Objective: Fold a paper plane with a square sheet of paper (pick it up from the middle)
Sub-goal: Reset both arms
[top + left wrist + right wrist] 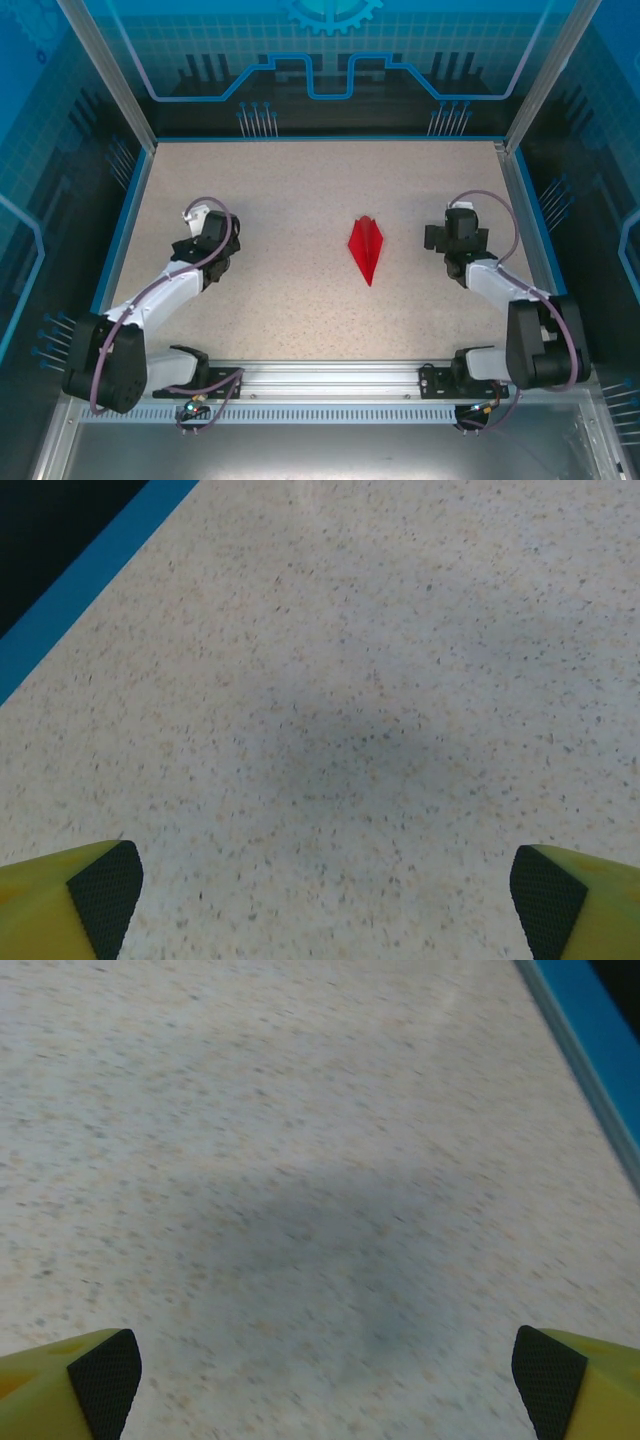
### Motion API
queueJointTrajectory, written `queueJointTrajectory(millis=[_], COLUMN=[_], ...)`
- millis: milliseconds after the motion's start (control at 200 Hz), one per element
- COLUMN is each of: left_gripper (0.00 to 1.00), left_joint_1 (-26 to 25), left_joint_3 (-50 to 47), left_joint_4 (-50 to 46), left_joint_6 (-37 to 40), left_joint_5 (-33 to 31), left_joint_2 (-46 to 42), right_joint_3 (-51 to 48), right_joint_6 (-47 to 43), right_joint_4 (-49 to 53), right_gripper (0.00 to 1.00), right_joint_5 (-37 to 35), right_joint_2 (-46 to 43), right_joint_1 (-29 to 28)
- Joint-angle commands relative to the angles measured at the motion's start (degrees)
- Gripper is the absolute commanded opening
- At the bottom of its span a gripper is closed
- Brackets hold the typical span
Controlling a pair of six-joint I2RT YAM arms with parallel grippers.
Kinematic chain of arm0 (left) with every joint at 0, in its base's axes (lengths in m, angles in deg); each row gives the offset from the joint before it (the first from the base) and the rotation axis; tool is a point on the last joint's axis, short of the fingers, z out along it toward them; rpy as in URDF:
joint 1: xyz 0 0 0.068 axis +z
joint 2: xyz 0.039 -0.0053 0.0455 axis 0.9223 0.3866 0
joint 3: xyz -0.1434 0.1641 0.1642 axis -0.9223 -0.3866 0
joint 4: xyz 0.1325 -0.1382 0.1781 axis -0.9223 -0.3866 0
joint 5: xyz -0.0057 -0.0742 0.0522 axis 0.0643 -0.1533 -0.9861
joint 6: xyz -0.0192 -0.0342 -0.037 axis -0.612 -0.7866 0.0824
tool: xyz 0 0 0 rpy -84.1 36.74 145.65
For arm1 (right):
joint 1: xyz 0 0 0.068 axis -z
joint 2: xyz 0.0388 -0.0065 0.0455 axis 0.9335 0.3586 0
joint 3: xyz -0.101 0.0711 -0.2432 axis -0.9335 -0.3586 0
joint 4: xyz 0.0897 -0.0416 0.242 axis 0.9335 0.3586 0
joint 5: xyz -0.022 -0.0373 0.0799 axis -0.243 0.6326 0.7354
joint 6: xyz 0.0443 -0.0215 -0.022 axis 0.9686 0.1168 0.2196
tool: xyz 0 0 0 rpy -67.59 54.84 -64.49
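The left gripper (326, 892) is spread wide over the bare table (290, 310) and holds nothing. The paper plane (367, 249) lies flat between the two arms, nearer the right one, with its sharp tip toward the near edge. It looks finished, but its folds are too small to check. The right gripper (326, 1372) is spread wide and empty too. An arm swinging low could bump the light plane and slide or squash it.

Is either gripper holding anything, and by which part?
Nothing is held. The left gripper and right gripper are open over the table; the paper plane lies free between them.
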Motion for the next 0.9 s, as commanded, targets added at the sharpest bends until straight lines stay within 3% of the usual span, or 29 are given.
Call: queueJointTrajectory(millis=[0,175,345,475,625,745,895], left_gripper=[0.99,0.99,0.98,0.98,0.99,0.99,0.99], left_joint_1=[2.96,5.00,6.79,8.16,8.94,9.98,10.56], left_joint_3=[-2.87,-6.12,-9.50,-10.64,-12.27,-12.10,-14.68], left_joint_4=[16.37,27.20,38.38,43.42,47.94,51.30,58.21], left_joint_6=[7.56,11.64,15.51,17.71,18.34,19.20,19.14], left_joint_5=[2.77,8.28,11.36,17.99,19.47,25.61,26.30], left_joint_2=[1.42,3.39,6.71,9.14,10.68,14.37,16.73], right_joint_3=[-1.55,-6.07,-10.14,-10.88,-10.25,-10.16,-10.07], right_joint_6=[-3.13,-7.78,-9.00,-9.48,-7.81,-7.29,-7.23], right_joint_4=[-17.21,-26.44,-34.58,-39.11,-37.62,-36.99,-36.77], right_gripper=[1.00,0.99,1.00,0.99,0.99,0.99,0.99], right_joint_5=[7.44,14.56,13.41,13.78,11.38,10.54,10.67], right_joint_2=[2.75,4.74,5.53,8.89,8.54,8.52,8.44], right_joint_1=[0.86,-0.60,-1.77,-1.77,-1.60,-1.46,-1.40])
